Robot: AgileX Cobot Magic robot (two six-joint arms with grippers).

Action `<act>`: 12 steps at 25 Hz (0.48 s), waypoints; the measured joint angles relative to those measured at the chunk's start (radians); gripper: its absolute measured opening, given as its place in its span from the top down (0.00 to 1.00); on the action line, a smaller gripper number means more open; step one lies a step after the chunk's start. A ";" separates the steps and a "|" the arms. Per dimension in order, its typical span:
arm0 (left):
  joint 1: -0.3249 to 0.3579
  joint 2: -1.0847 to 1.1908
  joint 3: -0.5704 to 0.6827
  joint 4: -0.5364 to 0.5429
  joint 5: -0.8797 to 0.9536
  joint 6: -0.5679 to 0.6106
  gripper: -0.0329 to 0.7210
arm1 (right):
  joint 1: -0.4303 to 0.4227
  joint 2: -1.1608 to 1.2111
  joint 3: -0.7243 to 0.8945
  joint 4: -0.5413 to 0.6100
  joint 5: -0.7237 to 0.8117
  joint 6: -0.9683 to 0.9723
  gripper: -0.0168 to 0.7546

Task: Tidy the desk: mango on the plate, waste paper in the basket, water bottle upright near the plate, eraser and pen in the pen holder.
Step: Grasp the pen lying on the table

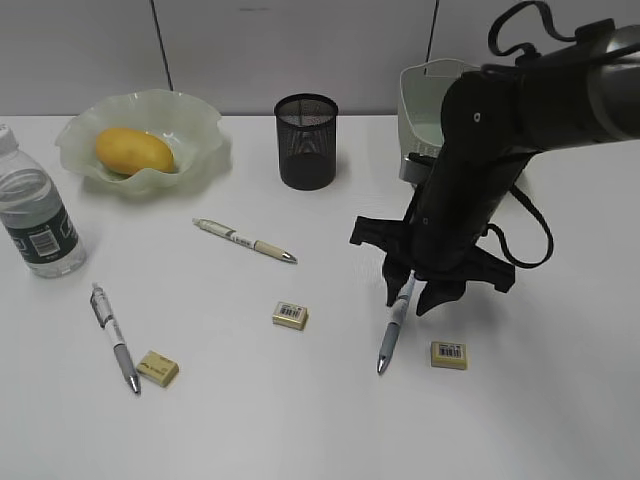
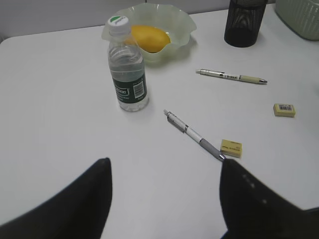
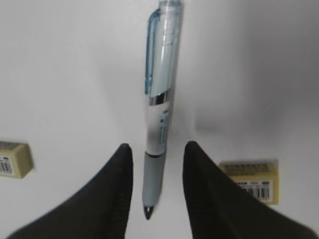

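My right gripper (image 1: pixel 412 295) is open, its fingers (image 3: pixel 157 154) straddling the grip of a blue-white pen (image 3: pixel 160 99) lying on the desk (image 1: pixel 300 420). My left gripper (image 2: pixel 164 169) is open and empty above bare desk. The mango (image 1: pixel 133 150) lies in the plate (image 1: pixel 190 125). The water bottle (image 1: pixel 35 215) stands upright at the left. A cream pen (image 1: pixel 245 241) and a grey pen (image 1: pixel 115 338) lie loose. Three erasers (image 1: pixel 290 315), (image 1: pixel 158 368), (image 1: pixel 449 355) lie on the desk. The pen holder (image 1: pixel 306 140) stands at the back. No waste paper shows.
The basket (image 1: pixel 425 100) stands at the back right, partly hidden behind my right arm. One eraser (image 3: pixel 251 179) lies close to the right finger, another (image 3: pixel 15 159) further left.
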State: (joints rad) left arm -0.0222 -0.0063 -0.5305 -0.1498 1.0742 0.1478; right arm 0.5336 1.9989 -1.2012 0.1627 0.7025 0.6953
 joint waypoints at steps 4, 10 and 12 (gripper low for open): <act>0.000 0.000 0.000 0.000 0.000 0.000 0.27 | 0.000 0.018 0.000 -0.015 -0.029 0.009 0.66; 0.000 0.000 0.000 0.000 0.000 0.000 0.27 | 0.001 0.061 -0.001 -0.016 -0.047 0.016 0.67; 0.000 0.000 0.000 0.000 0.000 0.000 0.27 | 0.001 0.064 -0.001 -0.016 -0.067 0.019 0.67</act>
State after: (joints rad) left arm -0.0222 -0.0063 -0.5305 -0.1498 1.0742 0.1478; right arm 0.5344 2.0628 -1.2020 0.1467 0.6354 0.7138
